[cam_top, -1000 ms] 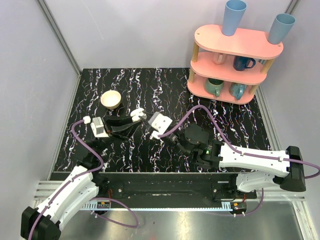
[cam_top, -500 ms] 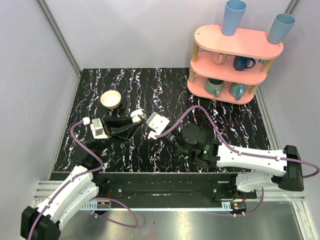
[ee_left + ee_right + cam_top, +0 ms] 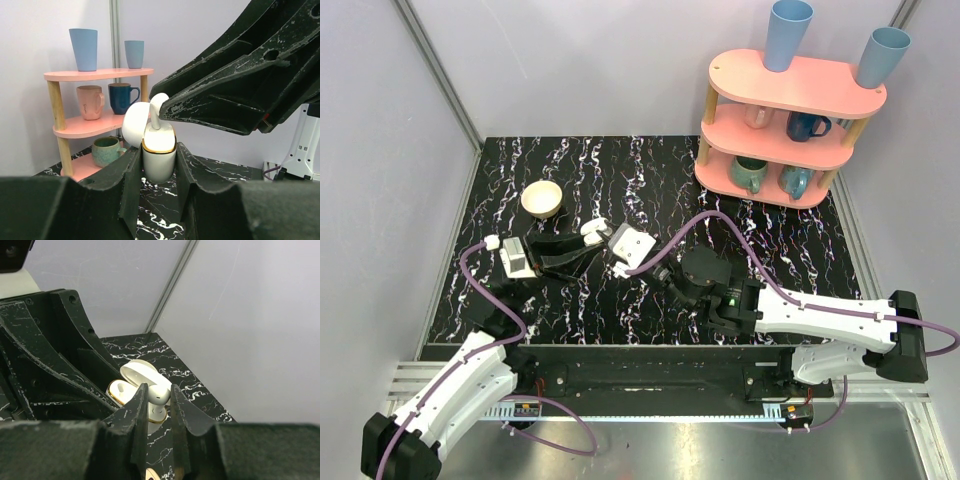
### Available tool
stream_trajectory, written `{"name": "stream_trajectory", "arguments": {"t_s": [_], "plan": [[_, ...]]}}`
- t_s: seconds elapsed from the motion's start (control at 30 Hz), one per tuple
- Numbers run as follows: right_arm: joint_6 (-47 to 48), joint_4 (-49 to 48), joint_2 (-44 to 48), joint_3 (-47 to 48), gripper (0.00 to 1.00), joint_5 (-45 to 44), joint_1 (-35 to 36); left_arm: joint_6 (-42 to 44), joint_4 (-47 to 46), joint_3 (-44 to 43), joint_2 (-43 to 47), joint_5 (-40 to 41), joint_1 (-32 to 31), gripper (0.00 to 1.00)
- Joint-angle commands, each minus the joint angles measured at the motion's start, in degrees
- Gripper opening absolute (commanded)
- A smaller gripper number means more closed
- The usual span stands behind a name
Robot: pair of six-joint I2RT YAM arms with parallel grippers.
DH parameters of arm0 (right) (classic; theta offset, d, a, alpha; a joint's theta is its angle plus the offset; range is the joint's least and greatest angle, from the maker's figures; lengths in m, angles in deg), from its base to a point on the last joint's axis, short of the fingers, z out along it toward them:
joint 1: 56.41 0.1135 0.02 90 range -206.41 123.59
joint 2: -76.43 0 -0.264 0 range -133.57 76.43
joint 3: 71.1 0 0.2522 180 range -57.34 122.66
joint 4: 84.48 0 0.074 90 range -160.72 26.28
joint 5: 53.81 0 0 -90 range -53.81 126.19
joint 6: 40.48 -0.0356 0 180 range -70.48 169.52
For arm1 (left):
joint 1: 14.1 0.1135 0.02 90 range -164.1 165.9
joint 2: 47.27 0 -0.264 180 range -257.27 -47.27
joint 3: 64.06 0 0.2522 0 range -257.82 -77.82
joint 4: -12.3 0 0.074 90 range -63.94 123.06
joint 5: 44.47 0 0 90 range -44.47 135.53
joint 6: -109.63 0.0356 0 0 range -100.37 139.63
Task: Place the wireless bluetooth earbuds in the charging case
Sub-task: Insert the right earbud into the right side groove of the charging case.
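The small, glossy white plastic charging case (image 3: 159,159) with a gold rim stands upright low in the centre of the left wrist view. It is clamped by its side walls between the left fingers (image 3: 127,180), and its rounded lid (image 3: 134,125) is hinged back. It is over the black, white-veined marbled worktop (image 3: 570,170); I cannot tell whether it rests on it.

In the middle of the right wrist view, the right fingers (image 3: 135,410) are closed on one tiny white bean-like earbud (image 3: 161,396), right at the case's open well. The neighbouring well to the left is empty.

The earbud looks very light, hard and smooth, so it is probably slippery and could squirt out of a tight pinch. It is best held across its broad body, leaving the lower end free to enter the well.

The case seems stiff but light, and likely to twist under an off-centre push. A hold on the flat walls below the rim, clear of the more delicate lid hinge, suits it.
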Motion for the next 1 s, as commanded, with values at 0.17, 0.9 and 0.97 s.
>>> {"name": "stream_trajectory", "arguments": {"t_s": [0.17, 0.9, 0.97], "plan": [[-1.3, 7.9, 0.2, 4.9, 0.19, 2.1, 0.4, 0.2, -4.5, -0.7, 0.4, 0.0, -0.3, 0.00], [-1.8, 9.5, -0.4, 4.9, 0.39, 0.9, 0.4, 0.3, -4.0, -0.7, 0.2, 2.3, -0.2, 0.00], [-1.4, 9.0, -0.5, 5.0, 0.42, 0.6, 0.4, 0.3, -4.0, -0.7, 0.2, 2.2, -0.2, 0.00]]}}
